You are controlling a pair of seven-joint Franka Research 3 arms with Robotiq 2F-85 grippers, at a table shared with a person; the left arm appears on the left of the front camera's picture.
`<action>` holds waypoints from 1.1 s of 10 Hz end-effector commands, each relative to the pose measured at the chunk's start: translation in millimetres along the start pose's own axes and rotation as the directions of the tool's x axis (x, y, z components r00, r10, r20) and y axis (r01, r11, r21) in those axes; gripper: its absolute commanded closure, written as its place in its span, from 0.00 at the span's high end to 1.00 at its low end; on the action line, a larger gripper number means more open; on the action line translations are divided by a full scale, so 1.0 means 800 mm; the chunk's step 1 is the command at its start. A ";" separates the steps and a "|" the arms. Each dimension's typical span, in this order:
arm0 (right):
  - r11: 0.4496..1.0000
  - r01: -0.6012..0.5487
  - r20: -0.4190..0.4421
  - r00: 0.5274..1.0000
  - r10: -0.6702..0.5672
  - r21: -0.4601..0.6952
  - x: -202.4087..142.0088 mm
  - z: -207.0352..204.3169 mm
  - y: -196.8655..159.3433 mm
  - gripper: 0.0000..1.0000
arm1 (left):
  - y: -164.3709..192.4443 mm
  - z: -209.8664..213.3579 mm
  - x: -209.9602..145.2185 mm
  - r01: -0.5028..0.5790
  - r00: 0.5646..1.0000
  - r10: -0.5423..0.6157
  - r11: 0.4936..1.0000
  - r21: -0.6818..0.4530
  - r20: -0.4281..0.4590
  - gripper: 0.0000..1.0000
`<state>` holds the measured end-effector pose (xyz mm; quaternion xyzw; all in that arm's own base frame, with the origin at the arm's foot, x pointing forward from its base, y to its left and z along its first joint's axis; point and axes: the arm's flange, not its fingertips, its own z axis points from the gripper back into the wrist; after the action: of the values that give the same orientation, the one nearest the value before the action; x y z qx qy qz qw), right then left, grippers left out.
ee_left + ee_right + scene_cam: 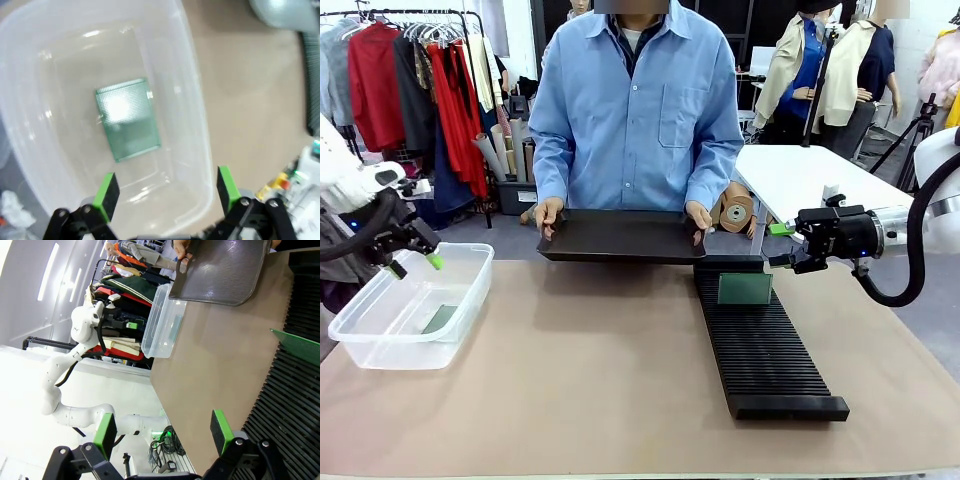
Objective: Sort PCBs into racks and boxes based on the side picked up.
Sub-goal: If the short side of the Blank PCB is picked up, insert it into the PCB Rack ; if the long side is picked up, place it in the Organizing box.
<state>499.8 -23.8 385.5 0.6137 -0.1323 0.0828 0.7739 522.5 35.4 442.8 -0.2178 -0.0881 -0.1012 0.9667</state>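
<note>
Green fingers (109,192) spread, above tub (197,115)

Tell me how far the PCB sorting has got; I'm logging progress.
Done: one PCB lies flat in the clear tub, another PCB stands in the slotted rack. Both the left gripper and right gripper are open, holding nothing. The person holds the black tray; it is empty.

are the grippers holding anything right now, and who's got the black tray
Neither: left gripper and right gripper are open and empty. The person's hands hold the black tray by its two short ends.
</note>
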 end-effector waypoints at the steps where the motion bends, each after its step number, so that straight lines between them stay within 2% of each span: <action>1: 1.000 -0.004 0.005 1.000 0.004 0.003 0.002 -0.001 0.003 1.00 | 0.011 0.008 0.002 0.052 0.997 -0.061 0.979 -0.199 -0.039 1.00; 2: 1.000 -0.004 0.005 1.000 0.004 0.003 0.002 -0.001 0.003 1.00 | 0.014 0.004 0.010 0.016 0.998 -0.032 0.950 -0.312 -0.047 1.00; 3: 1.000 -0.004 0.005 1.000 0.004 0.003 0.002 -0.001 0.003 1.00 | 0.017 0.001 0.017 -0.074 0.996 0.051 0.911 -0.405 -0.068 1.00; 4: 1.000 -0.004 0.005 1.000 0.004 0.003 0.002 -0.001 0.003 1.00 | 0.016 -0.002 0.024 -0.140 0.990 0.120 0.887 -0.439 -0.072 1.00; 5: 1.000 -0.004 0.005 1.000 0.004 0.003 0.002 -0.001 0.003 1.00 | 0.015 -0.002 0.027 -0.162 0.987 0.151 0.850 -0.500 -0.064 1.00; 6: 1.000 -0.004 0.005 1.000 0.004 0.003 0.002 -0.001 0.003 1.00 | 0.017 0.002 0.027 -0.150 0.986 0.160 0.788 -0.597 -0.037 1.00; 7: 1.000 -0.004 0.005 1.000 0.004 0.003 0.002 -0.001 0.003 1.00 | 0.020 0.002 0.028 -0.150 0.979 0.206 0.756 -0.637 0.013 1.00; 8: 1.000 -0.004 0.005 1.000 0.004 0.003 0.002 -0.001 0.003 1.00 | 0.023 -0.001 0.028 -0.140 0.983 0.183 0.740 -0.658 -0.004 1.00; 11: 1.000 -0.004 0.005 1.000 0.004 0.003 0.002 -0.001 0.003 1.00 | 0.023 -0.002 0.029 -0.162 0.980 0.198 0.752 -0.639 -0.014 1.00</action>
<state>499.8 -23.8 385.5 0.6138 -0.1322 0.0828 0.7739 550.1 46.8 436.4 -0.5420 -0.0529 -0.0239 0.8384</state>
